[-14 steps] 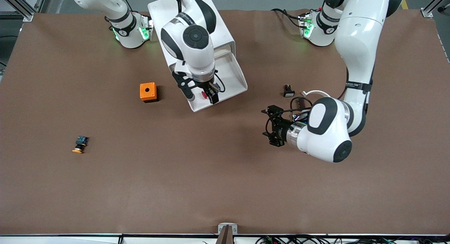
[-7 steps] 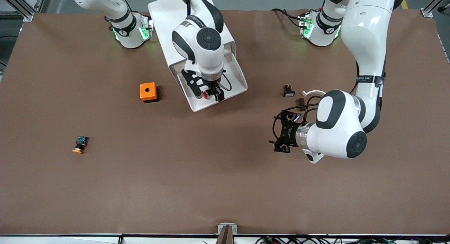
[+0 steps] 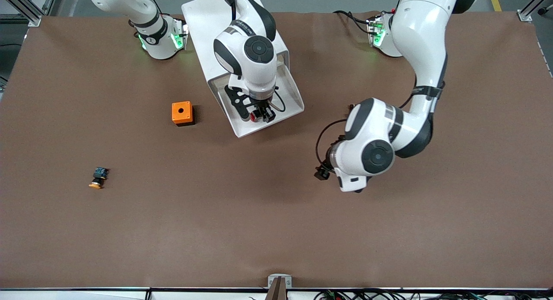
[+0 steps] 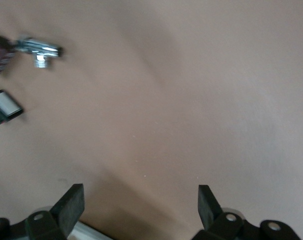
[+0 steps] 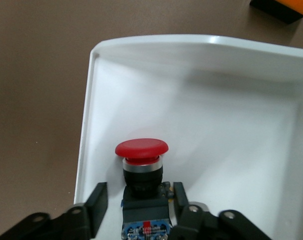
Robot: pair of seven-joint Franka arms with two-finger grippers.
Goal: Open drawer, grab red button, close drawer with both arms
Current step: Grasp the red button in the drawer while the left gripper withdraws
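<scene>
The white drawer point(image 3: 290, 89) stands pulled open from its cabinet point(image 3: 203, 19). The red-capped button point(image 3: 253, 116) lies in the drawer near its front rim. In the right wrist view the button's red cap point(image 5: 141, 147) points away from the wrist and its bluish block is between the fingers. My right gripper point(image 3: 258, 115) point(image 5: 139, 200) is down in the drawer, open, with a finger point(image 5: 97, 204) on each side of the button's black body and a small gap left. My left gripper point(image 3: 322, 172) point(image 4: 139, 207) is open wide and empty, pointing down over bare table toward the left arm's end.
An orange box with a hole point(image 3: 181, 113) stands beside the drawer toward the right arm's end. An orange-yellow-capped button point(image 3: 98, 177) lies nearer the front camera. The left wrist view shows a small metal fitting point(image 4: 40, 50) and a green-edged part point(image 4: 5, 106) on the mat.
My right gripper has dropped into the drawer and now straddles the button. My left arm has swung its wrist over, so its gripper now points down at the table.
</scene>
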